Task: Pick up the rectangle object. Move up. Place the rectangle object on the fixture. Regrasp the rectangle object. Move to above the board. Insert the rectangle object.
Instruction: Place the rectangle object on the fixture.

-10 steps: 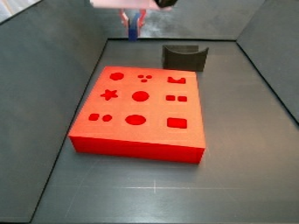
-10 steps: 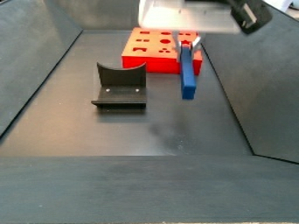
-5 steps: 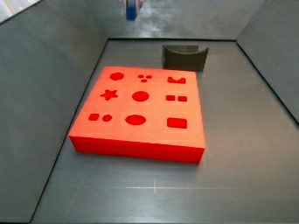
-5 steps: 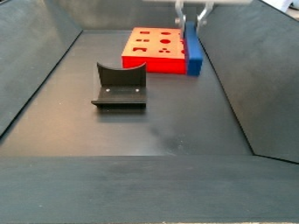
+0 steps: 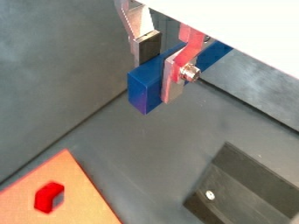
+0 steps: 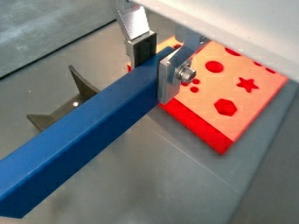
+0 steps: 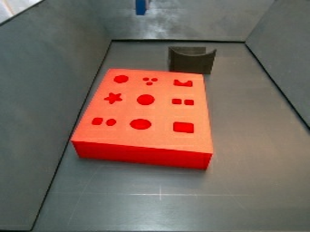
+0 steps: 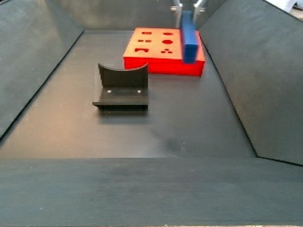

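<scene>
Blue, thin rectangular block (image 6: 82, 149) clenched between the gripper's (image 6: 155, 59) silver fingers (image 6: 176, 72), lifted high at twelve o'clock. Move-up step, I judge. Next: lower onto dark notched fixture (image 8: 120, 87), well clear of red cut-out board (image 7: 147, 113).

Location type: robot test cell, probably a laboratory. Evidence: bare dark grey floor (image 8: 178, 124) enclosed by sloped grey walls (image 7: 67, 54), a red-orange board (image 7: 145, 113) with shaped cut-outs, and a dark fixture (image 8: 120, 87). The tool (image 5: 162, 54) hangs above, clamping the blue rectangle object (image 6: 82, 144).
</scene>
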Robot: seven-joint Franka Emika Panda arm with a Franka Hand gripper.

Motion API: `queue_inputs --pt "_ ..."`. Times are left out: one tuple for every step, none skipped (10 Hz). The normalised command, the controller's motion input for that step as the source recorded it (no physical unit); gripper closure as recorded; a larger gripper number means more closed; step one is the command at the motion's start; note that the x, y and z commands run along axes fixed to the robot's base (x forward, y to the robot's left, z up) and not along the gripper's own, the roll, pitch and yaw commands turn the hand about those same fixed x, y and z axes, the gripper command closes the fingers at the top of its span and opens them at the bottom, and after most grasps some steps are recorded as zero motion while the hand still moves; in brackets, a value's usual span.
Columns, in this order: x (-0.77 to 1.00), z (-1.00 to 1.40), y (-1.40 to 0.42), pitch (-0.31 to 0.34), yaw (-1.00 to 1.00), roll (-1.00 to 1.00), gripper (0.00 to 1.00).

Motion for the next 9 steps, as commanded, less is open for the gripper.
queue_inputs --pt "1.0 -0.08 -0.11 0.054 0.02 -0.13 1.0" --pt "1.0 -0.07 -0.1 0.059 0.02 -0.12 1.0" --pt "1.0 -0.07 -0.09 0.067 0.02 -0.11 1.0" --pt "1.0 -0.06 -0.08 0.073 0.01 -0.1 1.0" --pt "1.0 -0.06 -0.07 0.079 0.01 -0.1 1.0" --pt "1.0 -0.05 -0.06 0.09 0.01 -0.09 1.0" --pt "1.0 -0.04 -0.05 0.099 0.01 -0.09 1.0" --pt "1.0 -0.04 -0.04 0.111 0.01 -0.09 1.0" --pt "1.0 -0.03 -0.04 0.118 0.01 -0.09 1.0"
